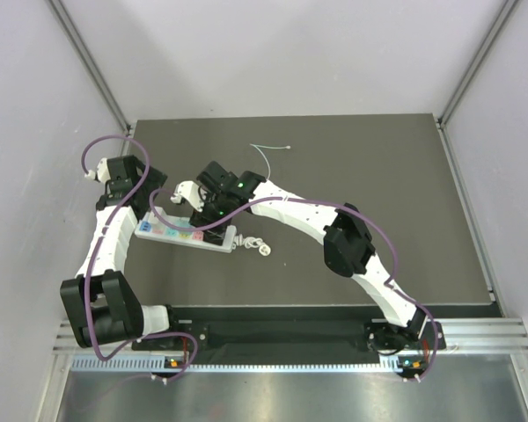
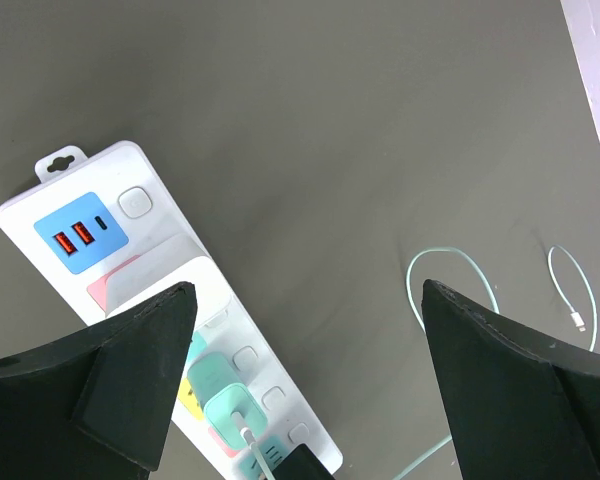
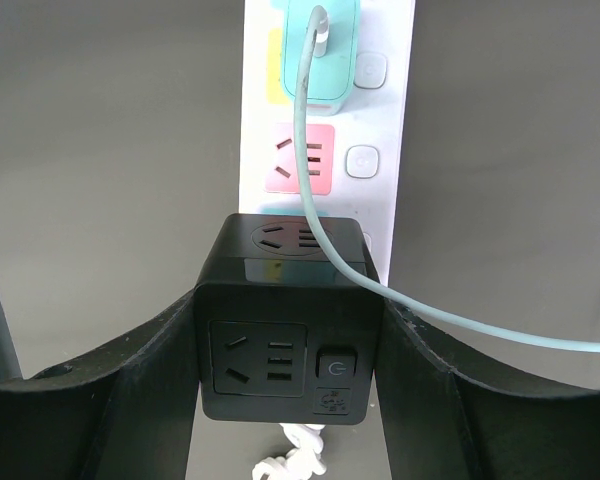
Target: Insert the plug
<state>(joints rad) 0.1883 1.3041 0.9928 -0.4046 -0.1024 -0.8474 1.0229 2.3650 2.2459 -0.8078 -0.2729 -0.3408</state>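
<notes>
Right gripper (image 3: 288, 335) pinches the one black cube plug (image 3: 280, 275) by its sides, over the single white power strip (image 3: 392, 110). One mint charger (image 3: 325, 60) sits plugged in at 12 o'clock, its pale wire (image 3: 460, 325) draped over the cube. Left gripper (image 2: 308, 290) hangs spread wide above the strip.

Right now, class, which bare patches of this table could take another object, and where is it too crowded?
Free: the right side of the table, between the right arm and the right edge; also the far strip beyond the thin wire. Crowded: left-centre, where power strip, coiled cord, the plug in the right gripper and the left gripper bunch together.
</notes>
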